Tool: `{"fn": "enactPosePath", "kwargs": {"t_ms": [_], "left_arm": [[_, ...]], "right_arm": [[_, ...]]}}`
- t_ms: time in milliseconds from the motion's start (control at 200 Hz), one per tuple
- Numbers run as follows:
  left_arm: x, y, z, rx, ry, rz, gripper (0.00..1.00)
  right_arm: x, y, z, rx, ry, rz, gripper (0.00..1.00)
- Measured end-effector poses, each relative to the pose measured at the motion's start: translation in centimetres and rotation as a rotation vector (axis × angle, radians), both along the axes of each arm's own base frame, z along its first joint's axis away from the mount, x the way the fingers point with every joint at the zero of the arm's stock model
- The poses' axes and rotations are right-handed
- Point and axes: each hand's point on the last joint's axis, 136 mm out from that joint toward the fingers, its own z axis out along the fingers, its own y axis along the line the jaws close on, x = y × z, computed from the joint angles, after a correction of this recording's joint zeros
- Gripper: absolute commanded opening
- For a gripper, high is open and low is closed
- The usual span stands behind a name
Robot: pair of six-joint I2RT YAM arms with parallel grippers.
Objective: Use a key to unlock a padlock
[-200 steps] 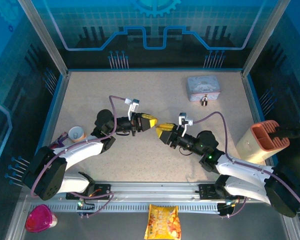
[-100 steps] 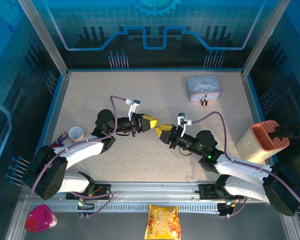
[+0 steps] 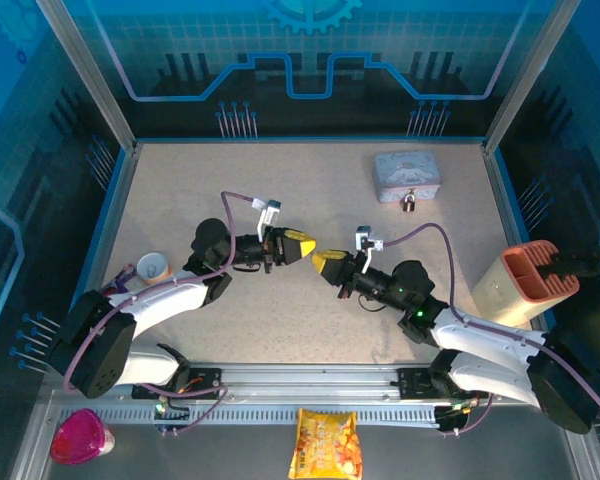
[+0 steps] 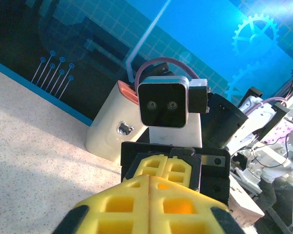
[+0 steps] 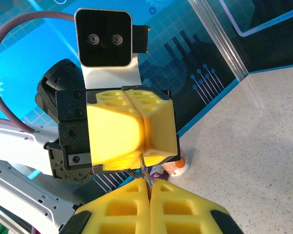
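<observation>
While clamped on the key [image 5: 145, 171] with left hand [image 5: 142, 146] and right hand [image 5: 150, 187] both shut, could have dropped it if pinched weakly.

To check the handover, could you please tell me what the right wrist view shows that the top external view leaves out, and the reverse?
Right wrist view: the key, a thin silvery sliver pinched in the shut right end effector, its upper end apparently clamped by the left end effector too.
Top external view: the padlock lying against the grey tin at the far right of the table, away from both arms.
Both: the two yellow end effectors meeting tip to tip.
</observation>
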Motion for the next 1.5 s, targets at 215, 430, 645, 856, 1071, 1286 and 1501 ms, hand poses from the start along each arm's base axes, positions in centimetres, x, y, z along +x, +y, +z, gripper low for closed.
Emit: {"fn": "enactPosePath", "kwargs": {"t_ms": [215, 430, 645, 856, 1071, 1286, 1501], "left_arm": [[1.9, 0.3, -1.8, 0.066, 0.079, 0.095, 0.61], [6.2, 1.2, -1.7, 0.163, 0.175, 0.313, 0.65], [13.0, 1.1, -2.3, 0.268, 0.311, 0.554, 0.73], [17.9, -2.6, -7.9, 0.409, 0.486, 0.654, 0.75], [22.1, -8.5, -10.4, 0.461, 0.553, 0.681, 0.75], [25.1, -13.2, -13.2, 0.499, 0.577, 0.693, 0.74], [26.4, -18.0, -16.1, 0.537, 0.578, 0.676, 0.73]], "right_arm": [[0.5, -1.9, 0.7, -0.132, 0.003, -0.108, 0.0], [1.4, -7.5, 1.9, -0.352, 0.019, -0.36, 0.0], [0.4, -13.7, 1.9, -0.531, 0.065, -0.555, 0.0], [-1.0, -16.7, 2.9, -0.574, 0.078, -0.619, 0.0], [-2.0, -17.9, 1.7, -0.616, 0.101, -0.614, 0.0], [-3.0, -18.8, 1.6, -0.615, 0.102, -0.615, 0.0], [-3.7, -19.7, 1.9, -0.588, 0.088, -0.621, 0.0]]}}
